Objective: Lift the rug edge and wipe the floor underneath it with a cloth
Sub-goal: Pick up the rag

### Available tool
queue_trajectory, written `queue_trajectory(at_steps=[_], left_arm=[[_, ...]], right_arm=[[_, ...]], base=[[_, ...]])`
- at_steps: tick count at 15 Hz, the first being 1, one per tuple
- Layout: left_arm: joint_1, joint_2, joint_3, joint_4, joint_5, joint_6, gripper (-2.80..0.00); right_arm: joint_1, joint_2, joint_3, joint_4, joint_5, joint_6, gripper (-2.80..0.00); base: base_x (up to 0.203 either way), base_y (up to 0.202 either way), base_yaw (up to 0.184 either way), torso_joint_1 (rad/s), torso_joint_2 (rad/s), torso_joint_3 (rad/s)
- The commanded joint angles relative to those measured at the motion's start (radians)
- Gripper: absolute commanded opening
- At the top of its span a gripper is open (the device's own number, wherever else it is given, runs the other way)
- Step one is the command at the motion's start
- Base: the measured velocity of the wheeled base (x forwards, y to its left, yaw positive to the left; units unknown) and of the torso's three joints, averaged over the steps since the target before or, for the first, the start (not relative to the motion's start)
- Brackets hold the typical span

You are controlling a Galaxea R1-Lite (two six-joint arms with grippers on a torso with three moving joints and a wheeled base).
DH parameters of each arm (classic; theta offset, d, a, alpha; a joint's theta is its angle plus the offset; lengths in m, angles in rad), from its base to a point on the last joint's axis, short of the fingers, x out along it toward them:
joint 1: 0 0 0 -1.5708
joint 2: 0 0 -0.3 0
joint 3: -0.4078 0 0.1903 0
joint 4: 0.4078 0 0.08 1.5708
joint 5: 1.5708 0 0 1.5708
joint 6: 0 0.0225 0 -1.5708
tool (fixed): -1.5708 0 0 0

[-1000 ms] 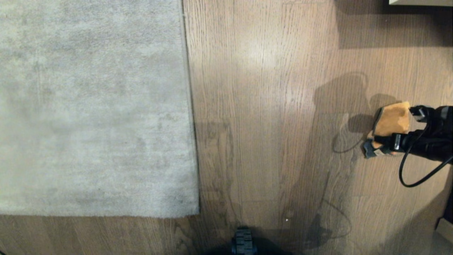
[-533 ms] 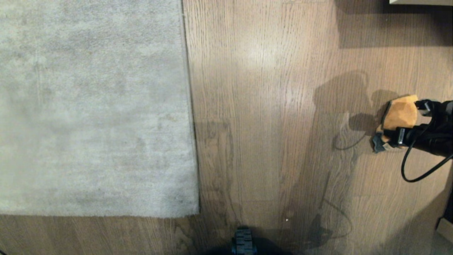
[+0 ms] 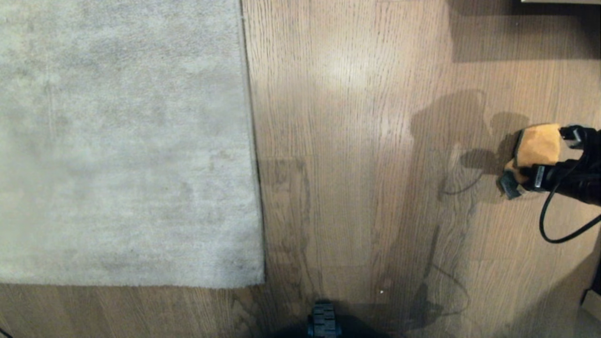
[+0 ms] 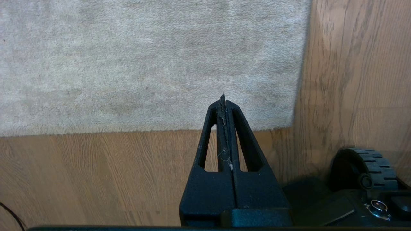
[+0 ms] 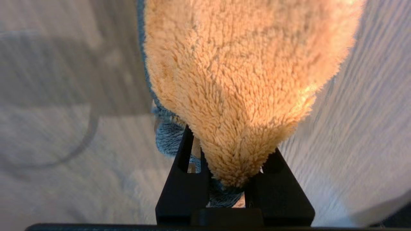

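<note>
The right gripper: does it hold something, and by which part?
The right gripper holds the cloth by one bunched end, pinched between its fingers.

The wood-plank floor (image 3: 357, 141) carried the big grey rug, its rug edge (image 3: 251, 141) lying flat.

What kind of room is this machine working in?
Probably a room in a home, perhaps a living room: brown wood-grain plank floor, a large grey-beige short-pile rug lying flat on it, and a small fluffy orange cleaning cloth.
</note>
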Motion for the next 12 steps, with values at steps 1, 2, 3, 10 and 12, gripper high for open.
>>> queue_trajectory(at_steps=[1, 2, 3, 10, 12], left_arm=[[0.000, 0.000, 0.000, 0.000, 0.000, 0.000, -2.80], [0.000, 0.000, 0.000, 0.000, 0.000, 0.000, -2.80], [0.000, 0.000, 0.000, 0.000, 0.000, 0.000, -2.80], [0.000, 0.000, 0.000, 0.000, 0.000, 0.000, -2.80], [0.000, 0.000, 0.000, 0.000, 0.000, 0.000, -2.80]], right_arm=[[0.000, -0.080, 0.028, 0.009, 0.004, -0.001, -2.80], [0.000, -0.105, 0.040, 0.011, 0.004, 0.000, -2.80], [0.000, -0.129, 0.050, 0.013, 0.004, -0.001, -2.80], [-0.001, -0.275, 0.127, 0.016, 0.003, 0.000, -2.80], [-0.002, -0.319, 0.164, 0.014, 0.002, 0.000, -2.80]], base=[[0.000, 0.000, 0.000, 0.000, 0.00, 0.000], [0.000, 0.000, 0.000, 0.000, 0.00, 0.000], [0.000, 0.000, 0.000, 0.000, 0.00, 0.000], [0.000, 0.000, 0.000, 0.000, 0.00, 0.000], [0.000, 0.000, 0.000, 0.000, 0.00, 0.000]])
